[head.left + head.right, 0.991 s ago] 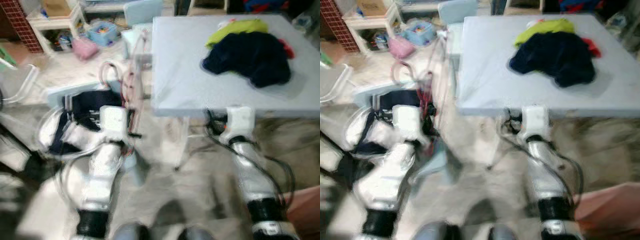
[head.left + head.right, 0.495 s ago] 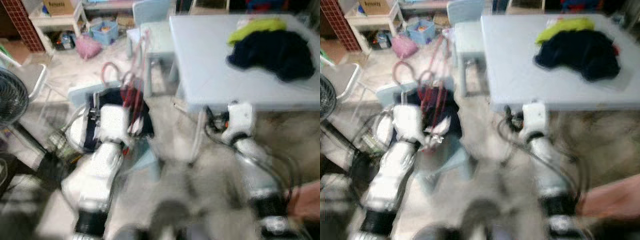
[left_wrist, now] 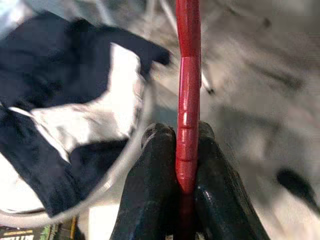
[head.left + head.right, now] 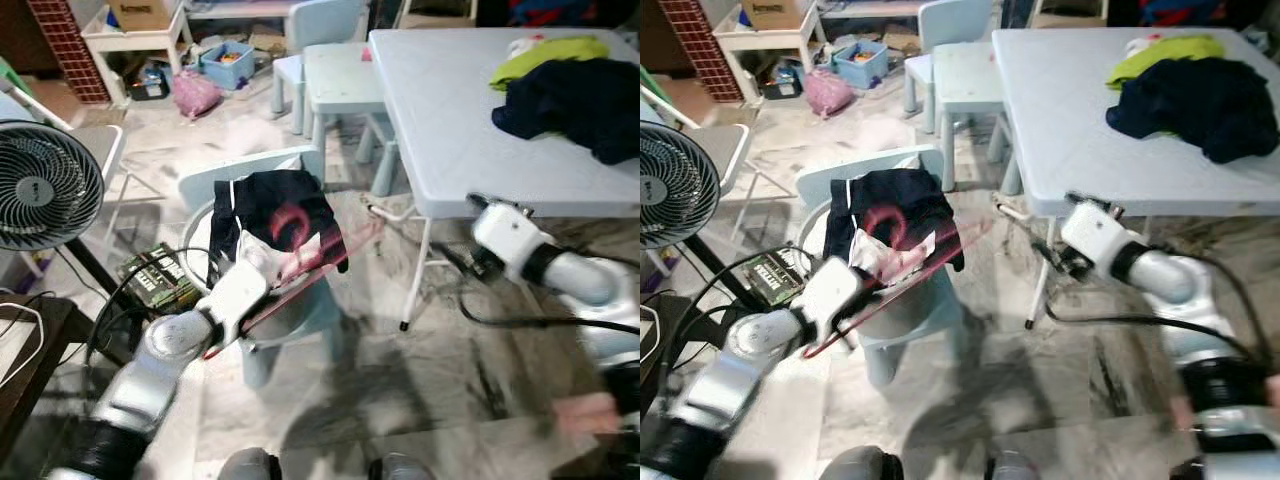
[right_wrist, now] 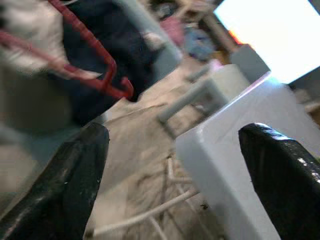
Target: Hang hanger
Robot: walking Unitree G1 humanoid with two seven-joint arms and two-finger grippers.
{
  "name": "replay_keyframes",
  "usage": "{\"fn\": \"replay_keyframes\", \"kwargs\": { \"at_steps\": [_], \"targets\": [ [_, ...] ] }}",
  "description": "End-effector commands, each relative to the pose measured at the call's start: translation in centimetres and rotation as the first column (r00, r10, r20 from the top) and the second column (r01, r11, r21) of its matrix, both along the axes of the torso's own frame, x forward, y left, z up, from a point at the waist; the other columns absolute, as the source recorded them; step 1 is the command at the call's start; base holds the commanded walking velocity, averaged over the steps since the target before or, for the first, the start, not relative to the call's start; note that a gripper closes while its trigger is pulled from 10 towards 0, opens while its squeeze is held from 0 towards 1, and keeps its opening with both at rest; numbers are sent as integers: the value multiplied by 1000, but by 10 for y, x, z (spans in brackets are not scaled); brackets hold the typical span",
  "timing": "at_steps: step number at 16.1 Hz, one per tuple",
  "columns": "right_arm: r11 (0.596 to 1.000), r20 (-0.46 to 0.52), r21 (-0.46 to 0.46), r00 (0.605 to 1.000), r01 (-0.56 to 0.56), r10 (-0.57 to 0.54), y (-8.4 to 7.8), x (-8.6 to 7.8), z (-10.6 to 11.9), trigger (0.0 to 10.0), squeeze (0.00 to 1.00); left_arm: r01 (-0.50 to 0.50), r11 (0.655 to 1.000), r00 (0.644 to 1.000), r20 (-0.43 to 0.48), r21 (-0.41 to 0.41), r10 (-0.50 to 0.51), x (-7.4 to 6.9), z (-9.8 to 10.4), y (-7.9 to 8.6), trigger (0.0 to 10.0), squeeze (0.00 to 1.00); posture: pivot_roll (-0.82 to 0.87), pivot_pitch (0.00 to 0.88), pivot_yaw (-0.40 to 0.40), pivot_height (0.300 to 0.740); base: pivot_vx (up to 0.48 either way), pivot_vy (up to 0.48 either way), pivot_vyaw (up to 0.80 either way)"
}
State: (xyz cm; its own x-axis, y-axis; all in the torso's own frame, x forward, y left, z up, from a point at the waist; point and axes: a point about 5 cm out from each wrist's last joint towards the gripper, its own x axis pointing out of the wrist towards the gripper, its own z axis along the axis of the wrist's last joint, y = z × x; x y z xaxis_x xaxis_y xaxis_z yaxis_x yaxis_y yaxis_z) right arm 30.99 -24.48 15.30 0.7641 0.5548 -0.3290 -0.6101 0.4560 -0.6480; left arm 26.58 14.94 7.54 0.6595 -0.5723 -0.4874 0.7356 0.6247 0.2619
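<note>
While our left gripper (image 3: 187,150) clamps the red hanger (image 3: 188,75) over the chair (image 4: 290,300), our right gripper (image 5: 175,170) gapes empty beside the table (image 4: 450,130).

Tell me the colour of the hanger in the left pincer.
Red; the hanger shows best in the left wrist view.

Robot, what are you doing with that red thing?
The robot's left gripper is shut on a red hanger and holds it over a small pale blue chair with dark clothes draped on it. The right gripper is open and holds nothing, beside the corner of the pale blue table, where more clothes lie. A fan stands on the robot's left. The hanger isn't hung on anything yet.
</note>
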Motion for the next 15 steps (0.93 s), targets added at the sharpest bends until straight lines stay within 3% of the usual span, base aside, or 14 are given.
{"fn": "replay_keyframes", "kwargs": {
  "at_steps": [1, 3, 5, 7, 9, 10, 11, 12, 13, 14, 15],
  "targets": [
    [992, -75, -58, 991, -114, 110, 5, -8, -3, 10000, 0, 98, 995, 995, -14, 24, -97, -5, 0, -3, 10000, 0, 0, 48, 12, 740, 0, 0, 0],
    [972, -208, -101, 960, -214, 190, 0, -16, -6, 10000, 0, 255, 964, 967, -19, 69, -255, -12, 0, -4, 10000, 0, -6, 50, 10, 740, 0, 0, 0],
    [946, -328, -86, 906, -313, 270, 2, -21, -5, 10000, 0, 349, 933, 937, -14, 84, -349, -13, 0, -10, 10000, 0, -12, 50, 11, 740, 0, 0, 0],
    [932, -361, -63, 879, -357, 312, 7, -22, -3, 10000, 0, 390, 918, 921, -21, 74, -390, -13, 0, -15, 10000, 0, -18, 47, 16, 740, 0, 0, 0],
    [897, -454, -8, 801, -441, 390, 16, -30, -5, 10000, 0, 454, 887, 890, 7, 82, -456, -12, 0, -26, 10000, 0, -24, 45, 24, 740, 0, 0, 0],
    [888, -474, -5, 782, -461, 404, 16, -32, -7, 10000, 0, 470, 879, 882, 9, 80, -472, -12, 0, -29, 10000, 0, -27, 44, 26, 740, 0, 0, 0],
    [881, -506, 5, 759, -473, 410, 17, -34, -10, 4863, 0, 479, 875, 877, 13, 76, -481, -12, -1, -31, 10000, 0, -29, 44, 28, 740, 0, 0, 0],
    [877, -520, 9, 747, -480, 414, 17, -35, -13, 1412, 0, 484, 872, 874, 16, 76, -486, -12, -1, -33, 10000, 0, -32, 45, 31, 740, 0, 0, 0],
    [875, -546, 22, 727, -484, 416, 19, -37, -17, 0, 0, 499, 863, 865, 18, 80, -502, -12, -2, -36, 10000, 0, -32, 46, 31, 740, 0, 0, 0],
    [874, -590, 39, 694, -485, 411, 23, -41, -24, 0, 0, 514, 854, 855, 25, 85, -518, -12, -4, -41, 10000, 0, -32, 46, 31, 740, 0, 0, 0],
    [881, -612, 33, 687, -472, 391, 24, -42, -30, 0, 0, 526, 846, 847, 29, 86, -530, -13, -4, -44, 10000, 0, -33, 48, 32, 740, 0, 0, 0]
  ]
}}
